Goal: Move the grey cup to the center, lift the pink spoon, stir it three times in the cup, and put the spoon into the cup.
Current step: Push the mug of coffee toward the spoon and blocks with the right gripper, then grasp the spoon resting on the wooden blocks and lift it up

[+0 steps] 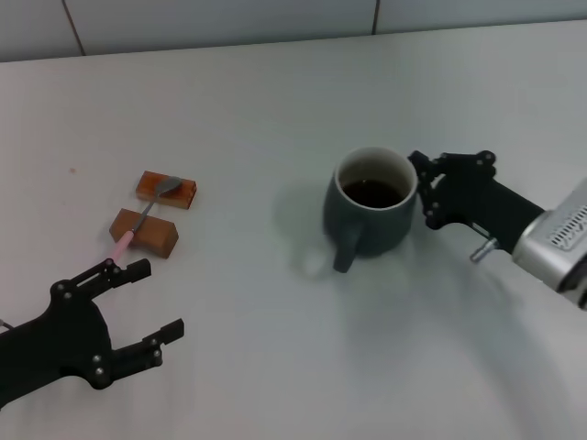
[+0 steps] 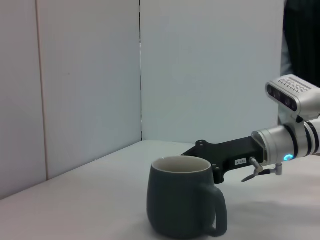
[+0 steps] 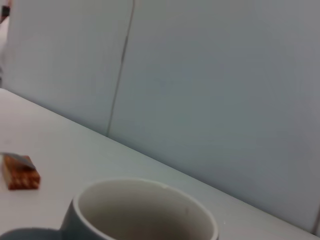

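pink spoon (image 1: 139, 223) bridging blocks, bowl pointing away from robot

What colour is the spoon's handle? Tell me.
Pale pink; the pink spoon lies across two wooden blocks, clearest in the head view.

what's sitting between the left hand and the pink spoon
Nothing visible. The left hand is open, low beside the pink spoon, which lies across two wooden blocks. Only bare table separates them. The grey cup stands well off toward the right hand.
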Motion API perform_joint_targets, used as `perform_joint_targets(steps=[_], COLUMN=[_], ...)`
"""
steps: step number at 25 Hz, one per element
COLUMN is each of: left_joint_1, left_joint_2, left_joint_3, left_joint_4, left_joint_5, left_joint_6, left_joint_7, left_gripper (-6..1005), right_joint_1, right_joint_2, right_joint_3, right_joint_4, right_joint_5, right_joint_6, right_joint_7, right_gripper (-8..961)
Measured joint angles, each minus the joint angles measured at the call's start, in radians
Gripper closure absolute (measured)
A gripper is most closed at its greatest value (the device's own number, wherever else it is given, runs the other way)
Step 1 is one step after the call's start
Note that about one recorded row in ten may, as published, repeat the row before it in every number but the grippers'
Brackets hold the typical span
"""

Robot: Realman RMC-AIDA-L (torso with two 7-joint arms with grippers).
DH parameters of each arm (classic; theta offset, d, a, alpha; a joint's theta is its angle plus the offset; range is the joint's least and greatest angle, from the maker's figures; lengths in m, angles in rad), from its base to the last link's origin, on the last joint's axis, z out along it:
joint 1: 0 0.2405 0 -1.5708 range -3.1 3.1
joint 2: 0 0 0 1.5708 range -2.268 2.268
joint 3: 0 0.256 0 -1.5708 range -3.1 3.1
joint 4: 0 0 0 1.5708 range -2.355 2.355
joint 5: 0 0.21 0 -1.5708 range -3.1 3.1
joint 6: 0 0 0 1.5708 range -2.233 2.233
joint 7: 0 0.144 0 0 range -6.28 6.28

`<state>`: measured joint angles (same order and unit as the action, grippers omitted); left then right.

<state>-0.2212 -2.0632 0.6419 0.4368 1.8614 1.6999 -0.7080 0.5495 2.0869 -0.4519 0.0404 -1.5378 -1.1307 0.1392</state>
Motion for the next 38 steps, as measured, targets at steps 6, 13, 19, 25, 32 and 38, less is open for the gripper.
perform_joint_targets(steps=[6, 13, 19, 25, 32, 38], left_joint_1=[0.000, 0.001, -0.001, -0.001, -0.003, -0.006], left_joint_2=[0.002, 0.003, 0.003, 0.002, 0.002, 0.002], left_joint_3=[-0.011, -0.012, -0.013, -0.013, -0.013, -0.013], left_joint_4=[0.003, 0.003, 0.012, 0.014, 0.014, 0.014], left_joint_5=[-0.001, -0.001, -0.001, -0.001, -0.001, -0.001], left_joint_6=[0.008, 0.012, 0.016, 0.018, 0.022, 0.021], left_joint_7=[-0.001, -0.001, -0.001, -0.013, -0.014, -0.014], left_gripper=[199, 200, 201, 202, 203, 203], right_joint_1=[0.070, 0.131, 0.170, 0.187, 0.137, -0.018], right_joint_2=[0.001, 0.001, 0.004, 0.005, 0.001, -0.007], right_joint_3=[-0.005, -0.005, -0.005, -0.004, 0.063, 0.305], right_joint_4=[0.059, 0.107, 0.150, 0.170, 0.149, 0.045], right_joint_5=[-0.002, -0.013, -0.013, -0.018, -0.020, -0.023], right_joint_6=[0.031, 0.070, 0.088, 0.091, 0.059, -0.206], right_joint_7=[-0.002, -0.002, 0.000, 0.003, 0.008, 0.124], right_gripper=[927, 927, 928, 927, 927, 926])
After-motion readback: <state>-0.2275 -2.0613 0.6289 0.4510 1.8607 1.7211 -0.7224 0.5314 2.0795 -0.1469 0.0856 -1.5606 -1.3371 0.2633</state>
